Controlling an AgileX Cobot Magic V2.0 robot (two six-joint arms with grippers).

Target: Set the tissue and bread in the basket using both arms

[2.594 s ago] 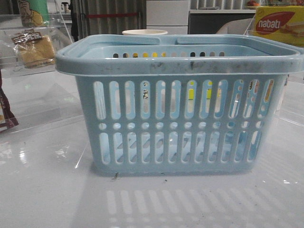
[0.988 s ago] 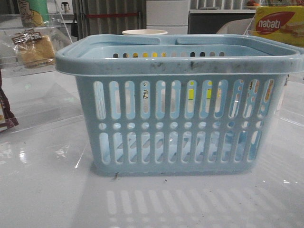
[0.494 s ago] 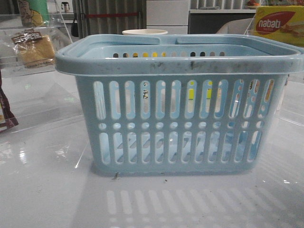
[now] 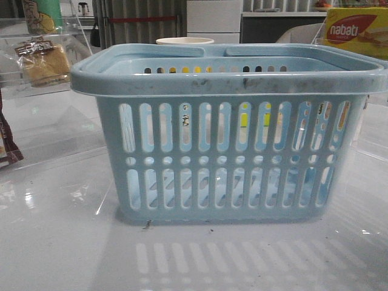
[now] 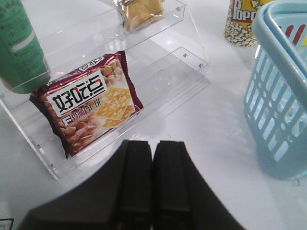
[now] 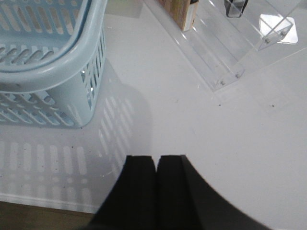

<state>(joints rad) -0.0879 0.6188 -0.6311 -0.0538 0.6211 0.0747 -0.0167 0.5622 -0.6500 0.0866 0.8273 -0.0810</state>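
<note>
The light blue basket (image 4: 224, 151) stands in the middle of the table and also shows in the left wrist view (image 5: 280, 81) and the right wrist view (image 6: 53, 62). The bread (image 4: 43, 60), golden-brown in a clear wrapper, lies on a clear acrylic shelf at the far left; it also shows in the left wrist view (image 5: 141, 12). My left gripper (image 5: 154, 144) is shut and empty, over the table in front of that shelf. My right gripper (image 6: 156, 159) is shut and empty, over the table to the right of the basket. The tissue is not clearly in view.
A dark red biscuit packet (image 5: 88, 103) leans on the lower step of the clear shelf (image 5: 187, 62), beside a green tube (image 5: 19, 48). A popcorn cup (image 5: 242, 21) stands behind the basket. A yellow-and-red nabati box (image 4: 354, 30) sits at the back right. Another clear shelf (image 6: 230, 48) stands to the right.
</note>
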